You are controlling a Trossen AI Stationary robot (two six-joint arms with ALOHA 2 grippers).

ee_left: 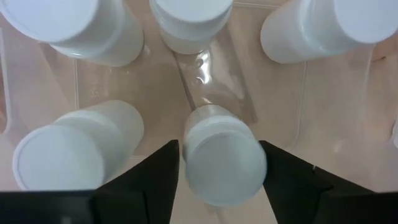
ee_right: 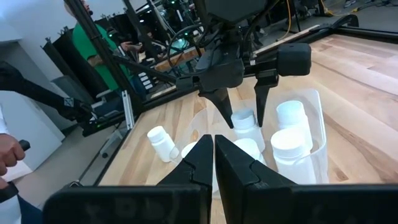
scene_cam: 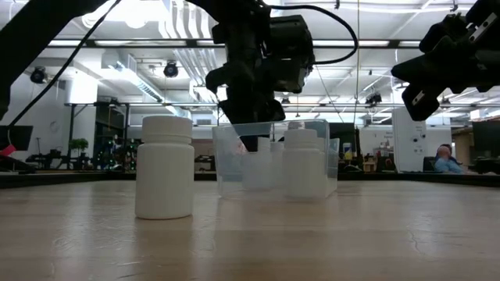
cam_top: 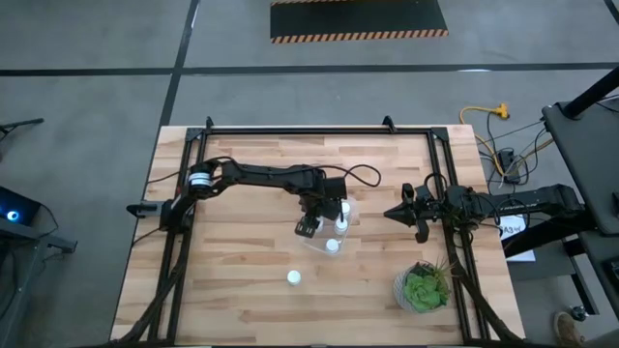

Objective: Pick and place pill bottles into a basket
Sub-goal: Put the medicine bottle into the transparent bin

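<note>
Bottles are nearly all home: from my left wrist view I count five standing inside the basket (ee_left: 280,130), and one bottle (cam_top: 293,278) stands alone on the worktop (cam_top: 232,280), upright, on the near side of the basket and a little toward the left arm's side.

My left gripper (cam_top: 308,228) hangs over the basket, pointing down into it. Between its two dark fingers (ee_left: 155,180) sits a fifth bottle (ee_left: 222,155), cap toward the camera, its long axis in line with the jaws. The jaws are parted about as wide as that bottle, with a thin gap showing on one side only, so I judge it released, not gripped. It looks to be resting on the basket floor, though I cannot see the contact itself.

My right gripper (ee_right: 214,146) waits well off to the right, above the worktop edge, its jaws pressed together and empty, aimed across at the basket. A potted plant (cam_top: 424,287) stands near its base.

What the next move turns on: the lone bottle lies toward the near edge from the left jaws, well apart from the basket, axis vertical. The left arm is plainly the nearer one. I judge it needs to lift clear of the basket rim first, then come down over the white cap.
</note>
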